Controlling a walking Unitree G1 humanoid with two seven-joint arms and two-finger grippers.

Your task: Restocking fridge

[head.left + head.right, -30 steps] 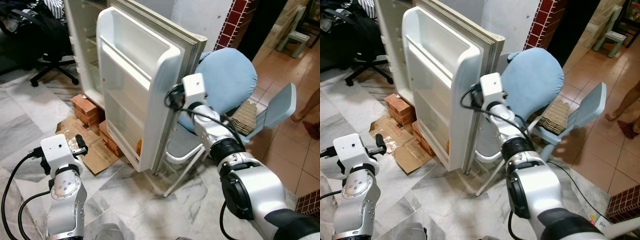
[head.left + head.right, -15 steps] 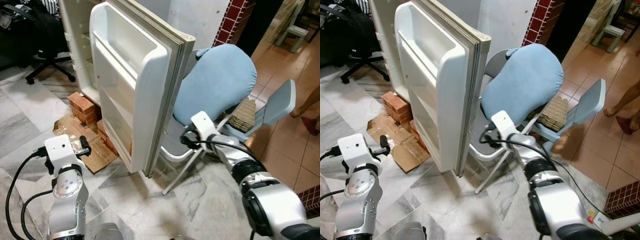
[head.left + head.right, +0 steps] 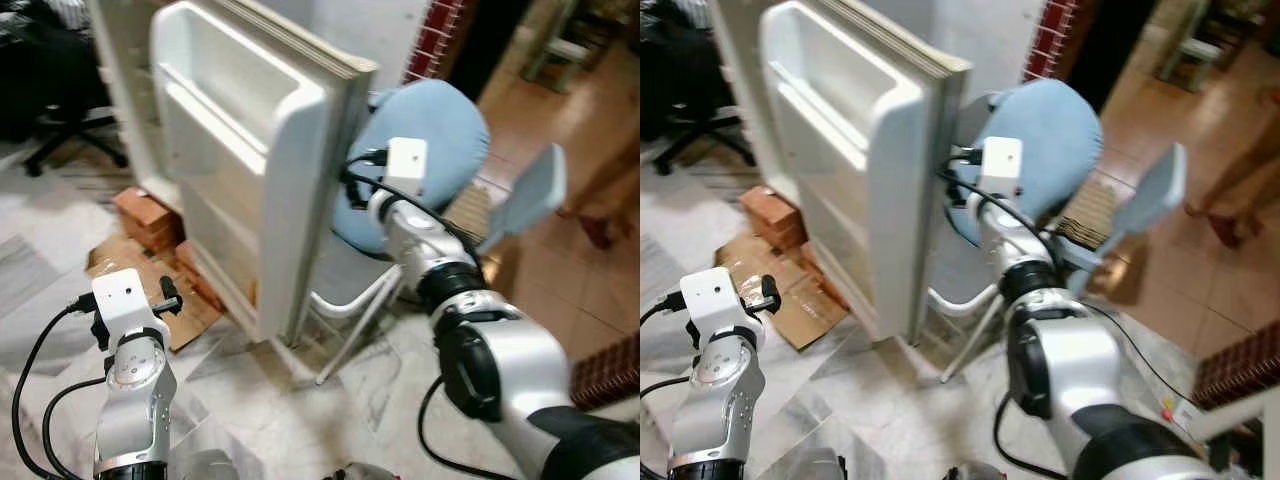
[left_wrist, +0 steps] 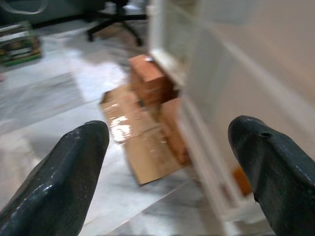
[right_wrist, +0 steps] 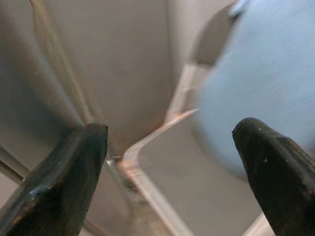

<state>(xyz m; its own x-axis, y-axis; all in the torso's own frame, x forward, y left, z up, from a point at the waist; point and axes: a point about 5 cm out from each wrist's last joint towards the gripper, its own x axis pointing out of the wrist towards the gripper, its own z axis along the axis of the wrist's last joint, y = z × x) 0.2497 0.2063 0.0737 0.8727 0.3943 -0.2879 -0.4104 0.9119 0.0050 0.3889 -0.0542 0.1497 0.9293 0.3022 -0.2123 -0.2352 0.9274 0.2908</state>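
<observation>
white open fridge door — stiff, heavy, smooth; take its outer edge | right gripper fingers apart behind that edge | left gripper apart, low.

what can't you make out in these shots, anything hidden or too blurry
- Fridge interior: the open fridge door blocks it in both eye views.
- Right gripper: its open fingers sit behind the door edge in the eye views, so contact is unclear.
- Orange item low in the door: blurred in the left wrist view, small in the eye views.
- Person: cut off at the frame edge.
</observation>
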